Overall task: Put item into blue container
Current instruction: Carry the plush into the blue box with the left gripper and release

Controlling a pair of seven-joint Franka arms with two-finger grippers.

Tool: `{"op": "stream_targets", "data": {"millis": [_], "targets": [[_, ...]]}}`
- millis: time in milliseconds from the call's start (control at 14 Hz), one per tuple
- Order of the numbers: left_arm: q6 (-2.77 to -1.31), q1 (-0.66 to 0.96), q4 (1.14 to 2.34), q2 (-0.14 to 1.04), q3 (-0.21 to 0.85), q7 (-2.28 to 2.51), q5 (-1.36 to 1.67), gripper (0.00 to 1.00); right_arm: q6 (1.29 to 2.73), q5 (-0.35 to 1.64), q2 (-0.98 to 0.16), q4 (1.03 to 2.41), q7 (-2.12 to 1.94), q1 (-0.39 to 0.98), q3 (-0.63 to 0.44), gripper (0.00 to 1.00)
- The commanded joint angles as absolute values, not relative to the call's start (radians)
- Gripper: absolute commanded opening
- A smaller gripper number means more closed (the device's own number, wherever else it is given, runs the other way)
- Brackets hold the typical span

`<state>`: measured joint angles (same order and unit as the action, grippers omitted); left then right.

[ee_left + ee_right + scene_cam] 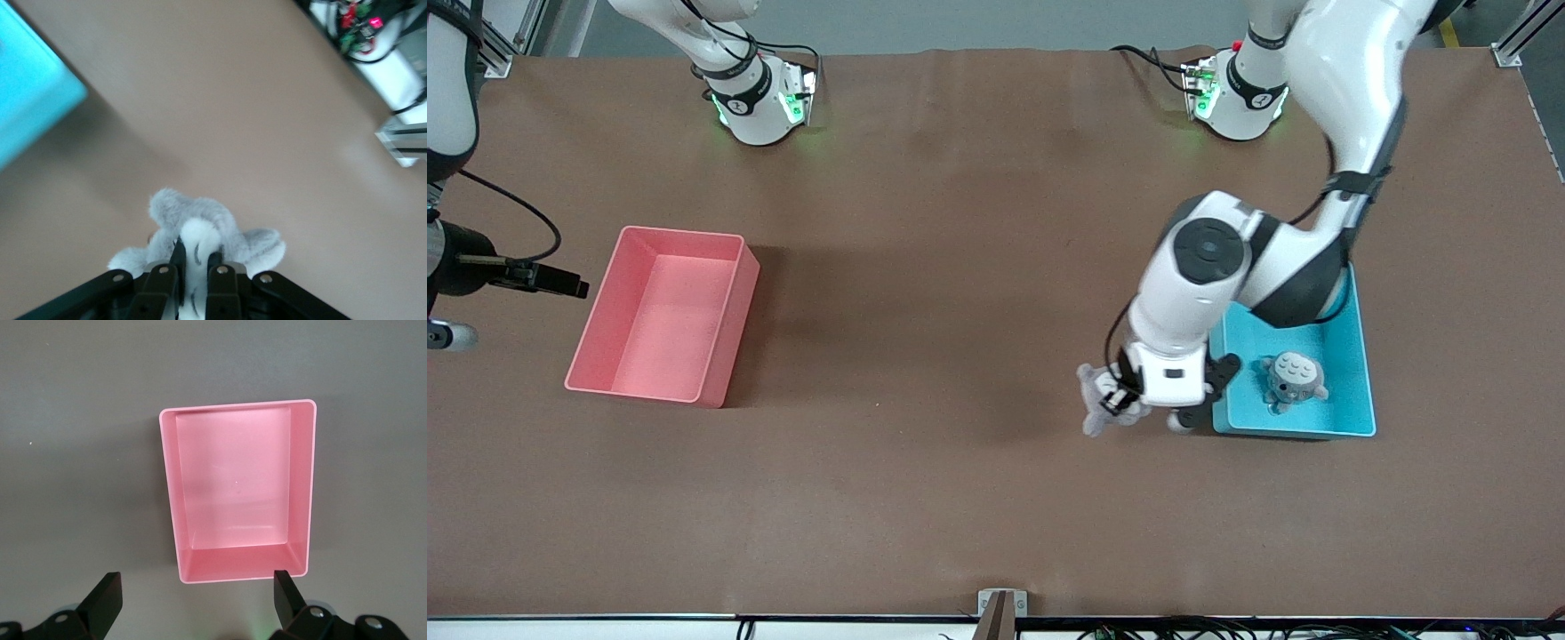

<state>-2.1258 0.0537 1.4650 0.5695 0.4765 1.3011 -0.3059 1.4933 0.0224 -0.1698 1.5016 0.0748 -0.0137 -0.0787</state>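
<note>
While the left end effector [1113, 397] is clamping the grey plush toy [200, 233] beside the blue container [1352, 391], you are needing to lift it over the rim; the right end effector [193, 600] is waiting, fingers apart, above the pink bin [303, 487].

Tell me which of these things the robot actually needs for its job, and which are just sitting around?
Needed:
- blue bin
- grey plush toy, pinched in the left gripper over the table beside the bin
- second grey toy, already in the bin

Just there:
- pink bin, under the open, waiting right gripper
</note>
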Motion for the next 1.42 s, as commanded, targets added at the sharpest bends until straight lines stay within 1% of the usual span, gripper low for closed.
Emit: {"op": "stream_targets", "data": {"millis": [0, 71, 214, 356, 427, 498, 570, 641, 712, 854, 997, 1282, 1353], "targets": [[-2.054, -0.215, 1.619, 0.503, 0.636, 1.044, -0.282, 0.00, 1.534, 0.015, -0.074, 1.610, 0.066, -0.025, -0.072, 1.00], [-2.039, -0.304, 1.668, 0.491, 0.679, 0.967, -0.284, 0.00, 1.537, 0.014, -0.051, 1.633, 0.066, -0.023, -0.072, 1.00], [-2.034, -0.414, 1.736, 0.465, 0.690, 0.835, -0.287, 0.00, 1.548, 0.009, -0.014, 1.666, 0.066, -0.021, -0.072, 1.00], [-2.037, -0.478, 1.779, 0.445, 0.692, 0.784, -0.291, 0.02, 1.549, 0.006, 0.008, 1.680, 0.055, -0.021, -0.072, 1.00], [-2.036, -0.482, 1.789, 0.445, 0.692, 0.782, -0.291, 0.06, 1.548, 0.000, 0.017, 1.680, 0.035, -0.023, -0.072, 1.00], [-2.036, -0.483, 1.807, 0.445, 0.692, 0.782, -0.296, 0.23, 1.546, -0.005, 0.028, 1.681, 0.025, -0.023, -0.074, 1.00], [-2.036, -0.488, 1.812, 0.445, 0.692, 0.782, -0.298, 0.66, 1.543, -0.005, 0.040, 1.683, 0.023, -0.023, -0.074, 1.00], [-2.036, -0.488, 1.807, 0.443, 0.689, 0.802, -0.296, 0.97, 1.540, -0.006, 0.054, 1.686, 0.025, -0.023, -0.074, 1.00], [-2.034, -0.488, 1.799, 0.440, 0.689, 0.805, -0.296, 1.00, 1.540, -0.006, 0.070, 1.700, 0.025, -0.021, -0.074, 1.00], [-2.033, -0.489, 1.780, 0.424, 0.689, 0.798, -0.296, 1.00, 1.537, -0.006, 0.086, 1.707, 0.025, -0.021, -0.074, 1.00], [-1.991, -0.488, 1.711, 0.408, 0.692, 0.793, -0.296, 1.00, 1.532, -0.008, 0.094, 1.707, 0.025, -0.020, -0.074, 1.00], [-1.758, -0.483, 1.441, 0.403, 0.732, 0.761, -0.296, 1.00, 1.534, -0.034, 0.100, 1.706, 0.023, -0.018, -0.071, 1.00], [-1.712, -0.483, 1.392, 0.403, 0.748, 0.744, -0.296, 1.00, 1.534, -0.037, 0.109, 1.706, 0.023, -0.015, -0.071, 1.00]]}}
